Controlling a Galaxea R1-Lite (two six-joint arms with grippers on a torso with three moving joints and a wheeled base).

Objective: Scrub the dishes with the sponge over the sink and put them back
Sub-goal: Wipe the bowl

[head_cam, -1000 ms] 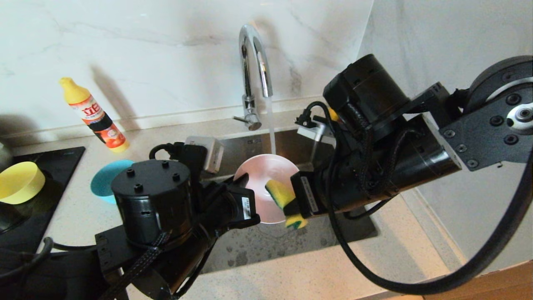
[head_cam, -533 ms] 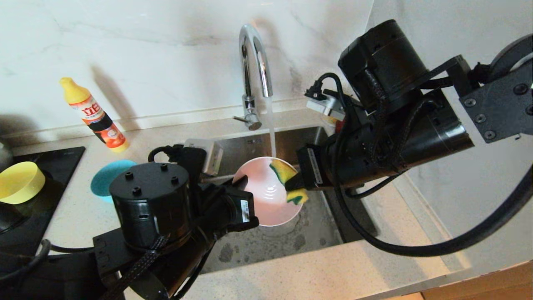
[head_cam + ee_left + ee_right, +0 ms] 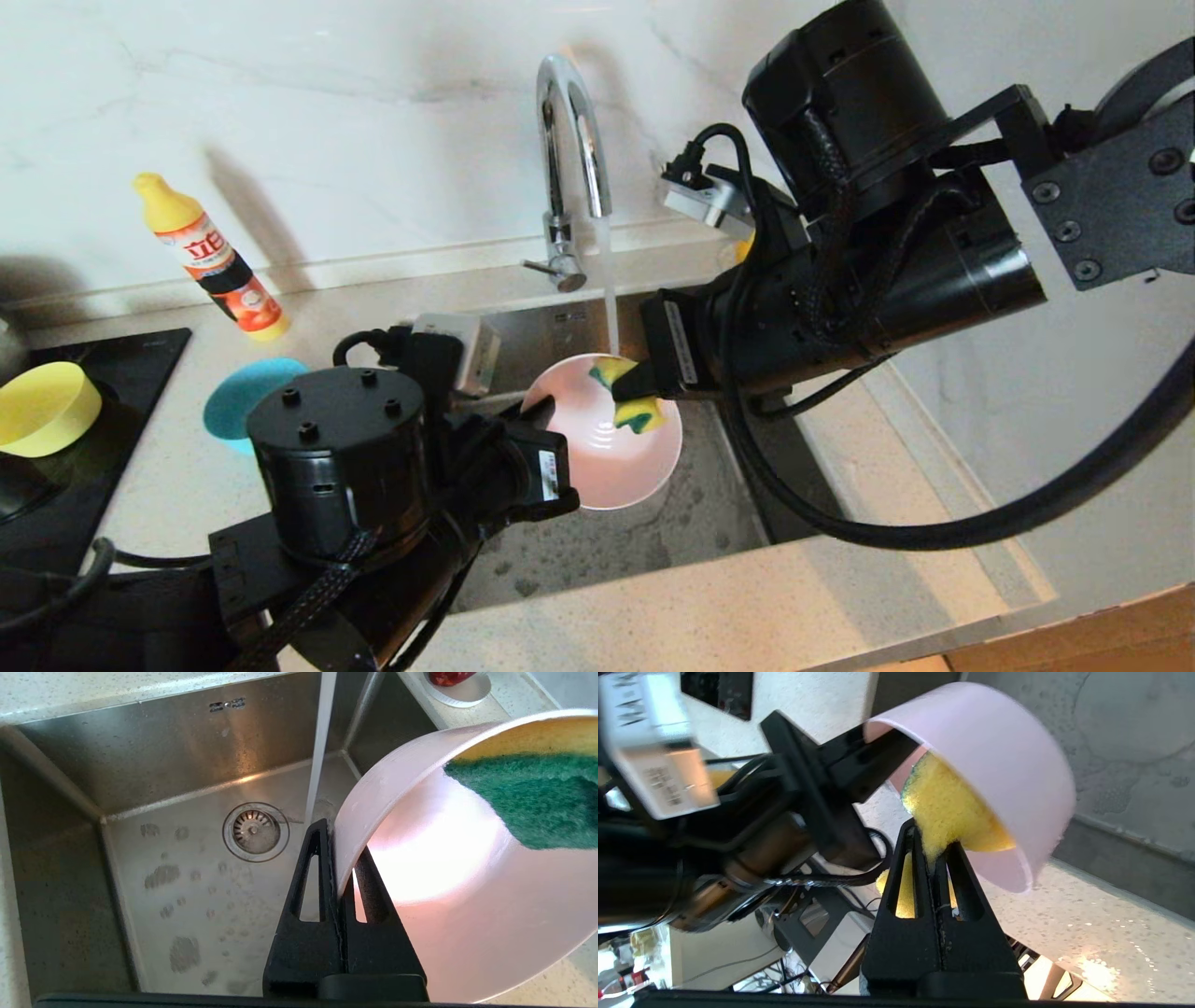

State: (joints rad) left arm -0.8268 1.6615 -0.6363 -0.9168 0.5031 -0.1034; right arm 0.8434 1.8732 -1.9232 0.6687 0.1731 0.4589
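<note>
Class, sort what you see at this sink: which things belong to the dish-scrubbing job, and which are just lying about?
In the job: pink bowl, pinched at its rim by the left gripper; sponge in the right gripper; sink; running tap; yellow bowl and blue bowl, waiting.

Lying about: detergent bottle; saucer with fruit; black cooktop.

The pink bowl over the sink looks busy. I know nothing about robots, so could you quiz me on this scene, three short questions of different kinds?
1. True or false: water is running from the tap.
2. Which end effector grips the pink bowl by its rim: A left, B right?
3. Fill in: the sponge is pressed inside the ____ bowl.

Key: 1 true. 2 A; the right end effector is shut on the sponge. 3 pink, held over the sink.
</note>
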